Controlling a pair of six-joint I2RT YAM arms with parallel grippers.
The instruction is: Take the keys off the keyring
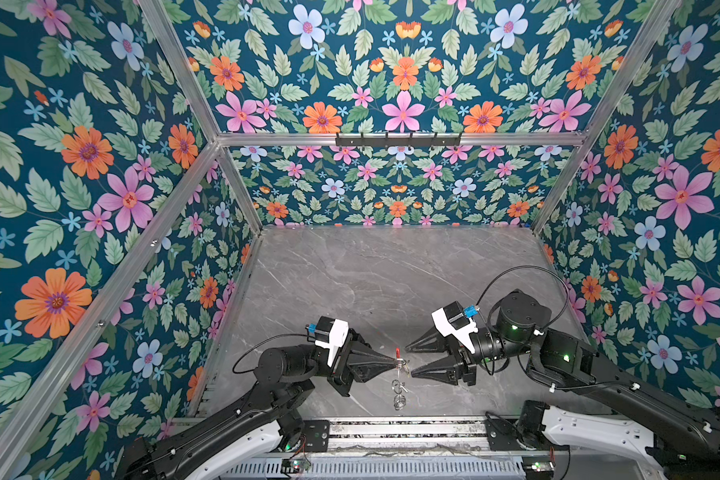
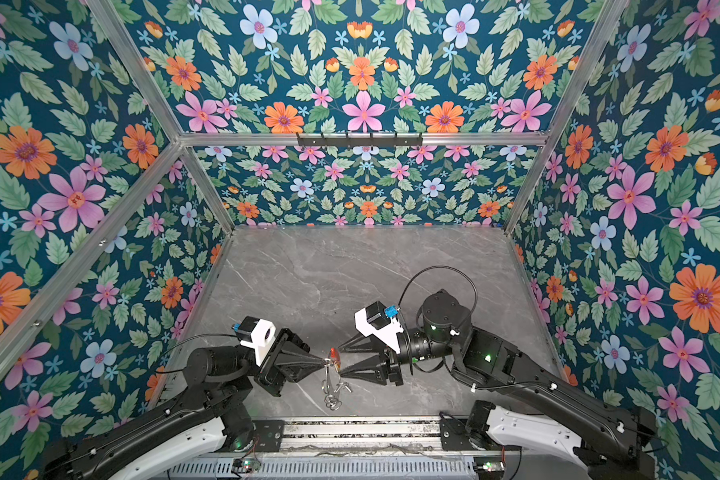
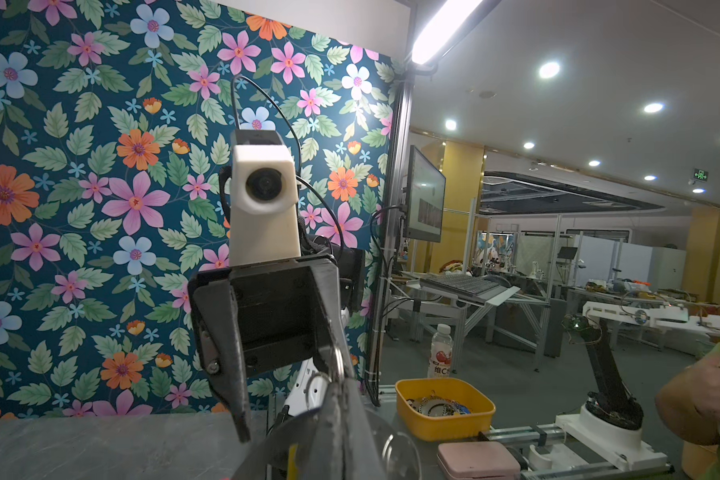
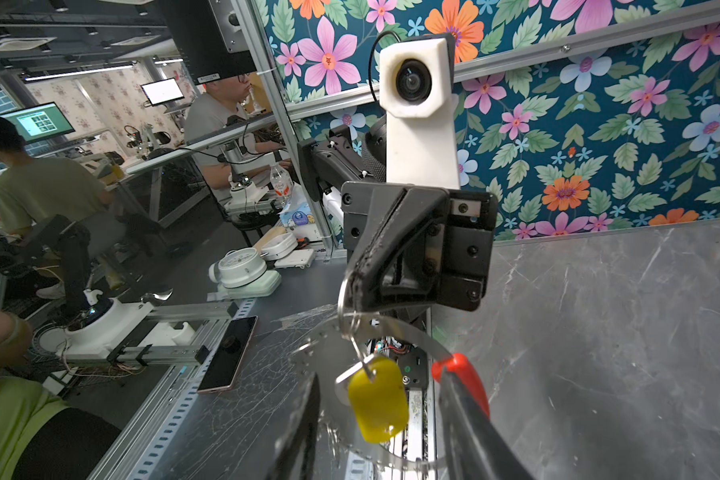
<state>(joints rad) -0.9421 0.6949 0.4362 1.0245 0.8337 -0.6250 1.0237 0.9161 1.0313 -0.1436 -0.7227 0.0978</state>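
Over the front of the table, the keyring (image 1: 398, 376) (image 2: 328, 380) hangs on edge in both top views, its red sleeve (image 1: 397, 353) (image 2: 333, 355) uppermost. My left gripper (image 1: 393, 358) (image 2: 323, 362) (image 3: 341, 380) is shut on its rim. From the ring a key with a yellow tag (image 4: 377, 399) dangles between the spread fingers of my right gripper (image 1: 409, 360) (image 2: 341, 360) (image 4: 379, 384), which is open. One right finger (image 4: 466, 419) lies along the red sleeve (image 4: 460, 368). Small wire loops (image 2: 330, 402) hang at the ring's low end.
The grey marble table (image 1: 371, 282) is boxed in by flowered walls on three sides. A black hook rail (image 1: 398, 139) runs high on the back wall. Beyond the front rail are a yellow bin (image 3: 444, 409), a pink case (image 3: 479, 459) and a phone (image 4: 228, 353).
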